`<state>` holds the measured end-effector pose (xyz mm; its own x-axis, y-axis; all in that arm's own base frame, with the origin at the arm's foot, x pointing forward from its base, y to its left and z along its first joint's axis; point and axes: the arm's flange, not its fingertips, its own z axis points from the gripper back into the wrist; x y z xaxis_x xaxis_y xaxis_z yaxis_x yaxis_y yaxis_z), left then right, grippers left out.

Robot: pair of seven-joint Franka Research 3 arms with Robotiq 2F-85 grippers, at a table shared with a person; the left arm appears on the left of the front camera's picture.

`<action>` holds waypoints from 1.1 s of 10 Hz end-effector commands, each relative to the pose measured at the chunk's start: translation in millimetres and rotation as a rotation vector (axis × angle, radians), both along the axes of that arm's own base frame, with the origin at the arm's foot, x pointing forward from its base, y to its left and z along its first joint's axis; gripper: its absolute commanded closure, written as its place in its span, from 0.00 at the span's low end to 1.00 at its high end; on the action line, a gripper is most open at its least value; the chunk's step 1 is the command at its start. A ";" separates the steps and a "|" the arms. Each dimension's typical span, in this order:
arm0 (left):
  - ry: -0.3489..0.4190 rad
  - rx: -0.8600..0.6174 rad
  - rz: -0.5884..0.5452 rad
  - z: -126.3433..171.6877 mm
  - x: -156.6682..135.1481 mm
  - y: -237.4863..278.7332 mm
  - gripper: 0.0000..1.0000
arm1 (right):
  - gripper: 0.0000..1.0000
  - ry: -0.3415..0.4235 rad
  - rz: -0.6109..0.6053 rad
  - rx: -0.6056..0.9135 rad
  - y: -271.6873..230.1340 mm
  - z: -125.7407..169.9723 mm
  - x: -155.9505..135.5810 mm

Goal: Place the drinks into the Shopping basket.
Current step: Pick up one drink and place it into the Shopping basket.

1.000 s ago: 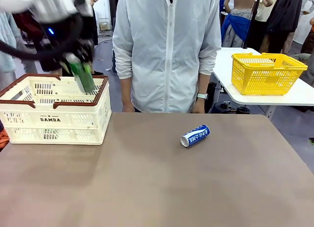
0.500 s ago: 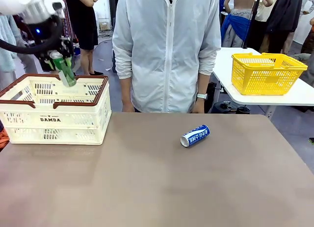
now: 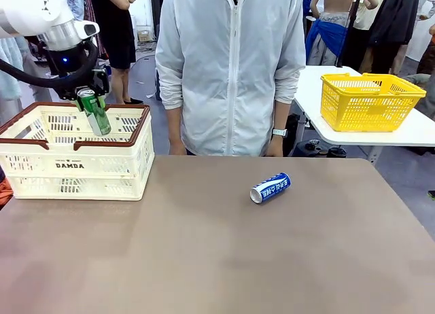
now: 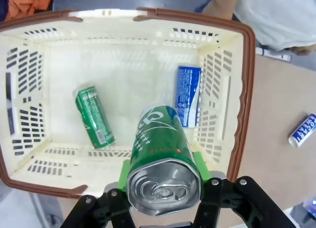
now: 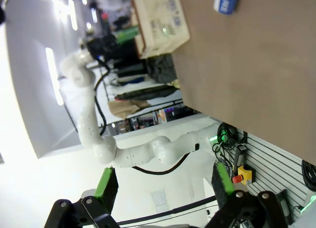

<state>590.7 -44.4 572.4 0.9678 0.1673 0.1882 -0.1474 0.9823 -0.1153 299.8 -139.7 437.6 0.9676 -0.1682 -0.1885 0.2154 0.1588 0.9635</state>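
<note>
My left gripper [image 3: 86, 96] is shut on a green can [image 3: 94, 115], holding it tilted above the cream Shopping basket [image 3: 75, 166] at the table's left. From the left wrist the held green can [image 4: 162, 156] hangs between the green pads of the left gripper [image 4: 163, 170] over the basket's rim [image 4: 244, 90]. On the basket floor lie another green can [image 4: 94, 117] and a blue and white can [image 4: 189, 95]. A further blue can [image 3: 270, 188] lies on its side on the table. My right gripper [image 5: 164, 184] is open, nothing between its fingers, far from the table.
A person in a pale jacket [image 3: 231, 69] stands at the far edge of the table, hands down. A yellow mesh basket [image 3: 370, 101] sits on a white side table at the right. The brown tabletop [image 3: 217, 259] is bare around the lying blue can.
My left gripper carried the green can leftward and farther back over the basket, then lowered it slightly toward the inside. The blue can on the table has not moved.
</note>
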 end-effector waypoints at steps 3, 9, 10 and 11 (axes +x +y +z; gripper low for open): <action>-0.014 0.003 -0.005 3.5 -0.2 0.2 1.00 | 0.00 0.018 0.006 0.004 -2.1 6.7 0.2; 0.092 0.176 -0.267 -103.0 21.7 5.7 1.00 | 0.00 0.018 0.006 0.004 -2.1 6.7 0.2; 0.129 0.153 -0.274 -121.4 24.6 9.0 1.00 | 0.00 0.018 0.006 0.004 -2.1 6.7 0.2; 0.127 0.133 -0.273 -134.6 27.9 15.3 1.00 | 0.00 0.018 0.006 0.004 -2.1 6.7 0.2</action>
